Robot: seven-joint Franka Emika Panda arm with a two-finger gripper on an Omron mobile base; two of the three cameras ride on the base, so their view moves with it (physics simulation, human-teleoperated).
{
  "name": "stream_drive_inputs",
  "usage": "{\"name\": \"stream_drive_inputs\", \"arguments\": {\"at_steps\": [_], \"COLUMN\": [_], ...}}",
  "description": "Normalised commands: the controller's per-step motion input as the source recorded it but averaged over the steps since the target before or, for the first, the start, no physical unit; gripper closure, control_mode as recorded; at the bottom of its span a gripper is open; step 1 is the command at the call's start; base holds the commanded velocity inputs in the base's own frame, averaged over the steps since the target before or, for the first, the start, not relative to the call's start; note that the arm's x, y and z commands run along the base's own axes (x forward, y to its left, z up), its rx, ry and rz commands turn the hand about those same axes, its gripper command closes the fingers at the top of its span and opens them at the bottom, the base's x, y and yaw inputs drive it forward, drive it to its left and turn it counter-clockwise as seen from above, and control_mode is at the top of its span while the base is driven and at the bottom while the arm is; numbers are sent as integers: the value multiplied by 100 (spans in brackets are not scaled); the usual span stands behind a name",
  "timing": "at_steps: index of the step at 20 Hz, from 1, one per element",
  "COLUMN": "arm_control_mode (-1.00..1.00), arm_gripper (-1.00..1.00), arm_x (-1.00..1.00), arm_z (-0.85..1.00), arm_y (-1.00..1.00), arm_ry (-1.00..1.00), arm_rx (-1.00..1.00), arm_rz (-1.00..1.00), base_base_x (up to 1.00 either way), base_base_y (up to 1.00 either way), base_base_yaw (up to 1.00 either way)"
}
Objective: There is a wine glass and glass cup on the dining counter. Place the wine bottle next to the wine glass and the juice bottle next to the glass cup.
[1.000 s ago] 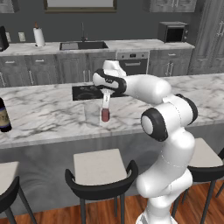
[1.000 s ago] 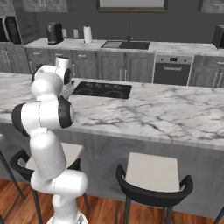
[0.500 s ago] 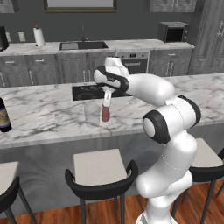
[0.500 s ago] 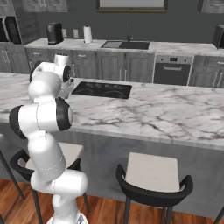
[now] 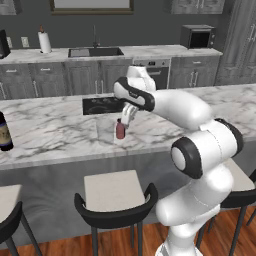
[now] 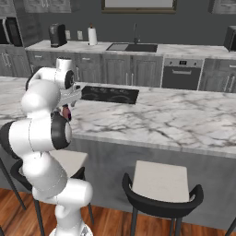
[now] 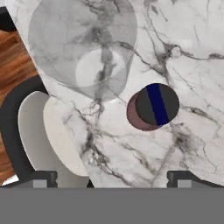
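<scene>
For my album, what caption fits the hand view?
Looking down: juice bottle standing beside the glass cup on the dining counter.

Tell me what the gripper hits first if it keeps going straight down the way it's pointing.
Probably the bare countertop, with the juice bottle ahead and to the right of the open gripper's line; the glass cup sits off to one side. Depth is uncertain.

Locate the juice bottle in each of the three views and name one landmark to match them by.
Left base view: the juice bottle stands left of centre on the dining counter, just below the gripper.
Right base view: a reddish sliver at the left, mostly hidden behind the arm.
Hand view: seen from above, right of centre, dark blue cap up.
Shared landmark: the glass cup beside it, in the left base and hand views.
</scene>
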Motion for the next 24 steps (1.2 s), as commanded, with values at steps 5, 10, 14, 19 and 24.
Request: {"name": "stream_drive_inputs", "arguments": {"at_steps": [5, 10, 14, 19, 24], "arm_control_mode": [-100, -100, -100, -100, -100], "arm_gripper": [-100, -100, -100, -100, -100], "arm_x": [-50, -56, -53, -52, -59], "arm_z": [5, 10, 19, 21, 14], "arm_y": [-23, -24, -26, -23, -20], "arm_ry": [-7, -6, 0, 0, -3], "arm_rx": [-3, -2, 0, 0, 0], "arm_rz": [-31, -30, -28, -25, -23], "base_base_x": [0, 0, 0, 0, 0], "base_base_y": [0, 0, 0, 0, 0], "base_base_yaw": [0, 0, 0, 0, 0]}}
